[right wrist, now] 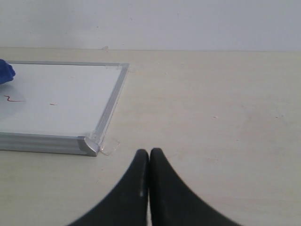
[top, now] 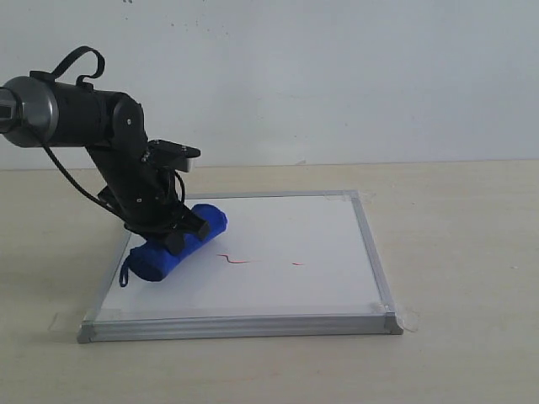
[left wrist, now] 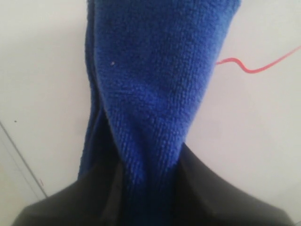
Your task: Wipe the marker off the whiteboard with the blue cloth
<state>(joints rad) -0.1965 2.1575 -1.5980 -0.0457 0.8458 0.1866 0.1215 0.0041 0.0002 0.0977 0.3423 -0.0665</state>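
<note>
Exterior view, left of frame: one black arm is leaning over, its left gripper clamping the single blue cloth, which is lying on the left part of the one whiteboard. Two red traces are showing centre-frame: a wavy marker line and a dash. The right gripper, seen in its wrist view only, is sitting pinched together, empty. A beige tabletop is lying beneath, with a white wall behind.

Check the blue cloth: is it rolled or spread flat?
Rolled. The blue cloth lies as a cylinder on the whiteboard, pinched by the left gripper.
</note>
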